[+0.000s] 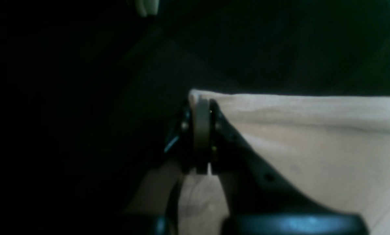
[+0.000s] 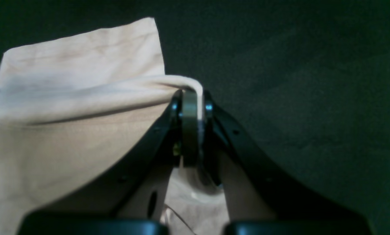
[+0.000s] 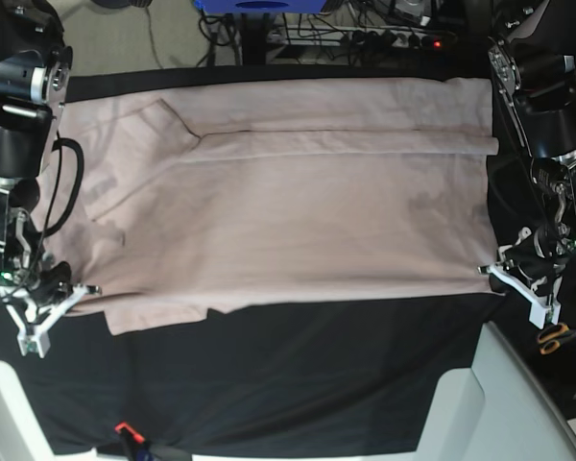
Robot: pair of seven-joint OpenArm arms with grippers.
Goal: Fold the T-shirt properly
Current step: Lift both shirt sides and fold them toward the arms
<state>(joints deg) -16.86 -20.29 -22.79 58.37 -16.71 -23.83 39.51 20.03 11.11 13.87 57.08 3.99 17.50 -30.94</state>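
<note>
Left gripper [image 1: 201,107]: jaws pressed together and pinching a corner of the T-shirt [image 3: 288,206]. In the left wrist view the pale pink cloth is running taut from the jaws off to the right, its upper edge nearly level, dark cloth behind.

Right gripper [image 2: 191,98]: jaws likewise closed, pinching a rolled edge of the shirt. In the right wrist view the fabric is draping leftward from the pinch, with a flat layer lying behind it and more cloth showing below between the fingers.

Base view: the two grips are sitting at the near corners of the shirt, the left gripper [image 3: 494,272] at that view's right, the right gripper [image 3: 82,288] at its left. The near edge is stretching between them, slightly ragged toward the left.

The T-shirt is lying spread on the black tablecloth [image 3: 298,375] covering the surface, occupying the far half. Its long axis is running side to side across the base view. A sleeve and shoulder seam are showing at the upper left, so the top of the garment is pointing toward that view's left; the straighter edge is at the right. A fold line is running lengthwise near the far edge. Fabric is wrinkled, more so at the left end.

Orange-handled scissors [image 3: 557,338] are lying at the right margin, apart from the shirt.
</note>
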